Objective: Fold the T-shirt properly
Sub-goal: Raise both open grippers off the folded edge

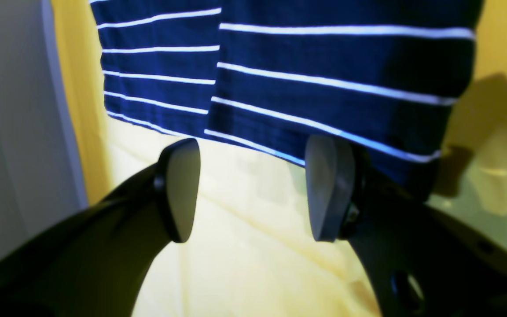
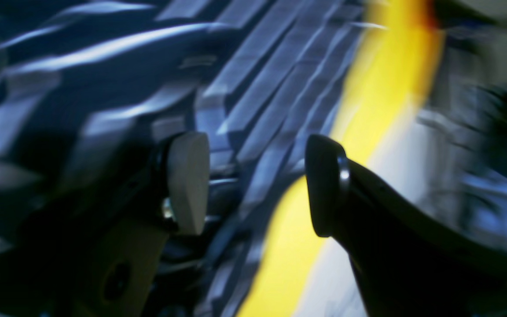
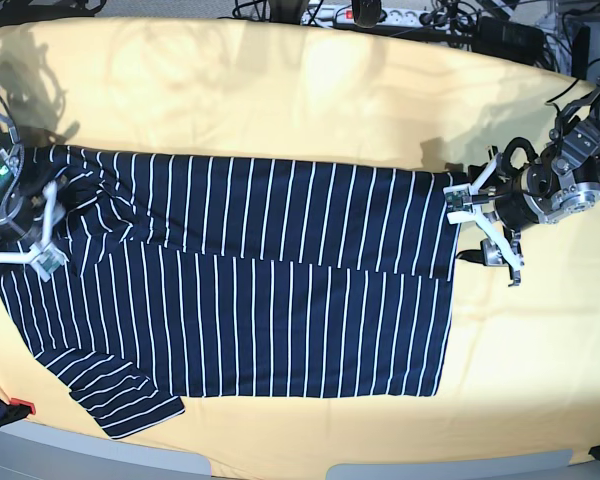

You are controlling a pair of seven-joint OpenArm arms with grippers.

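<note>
The T-shirt (image 3: 280,290), dark navy with thin white stripes, lies spread across the yellow cloth, its upper part folded down along a horizontal crease. One sleeve (image 3: 125,395) sticks out at the lower left. My left gripper (image 3: 473,228) sits at the shirt's right hem, open. In the left wrist view my left gripper (image 1: 253,189) has nothing between its fingers, and the T-shirt's hem (image 1: 324,83) lies just ahead. My right gripper (image 3: 30,240) hovers over the shirt's left end, open. The right wrist view is blurred; my right gripper (image 2: 255,185) is empty above striped fabric (image 2: 104,88).
A yellow cloth (image 3: 310,90) covers the whole table. Cables and a power strip (image 3: 380,15) lie beyond the back edge. The grey table front (image 3: 430,468) runs along the bottom. Bare yellow cloth (image 3: 530,350) lies right of the shirt.
</note>
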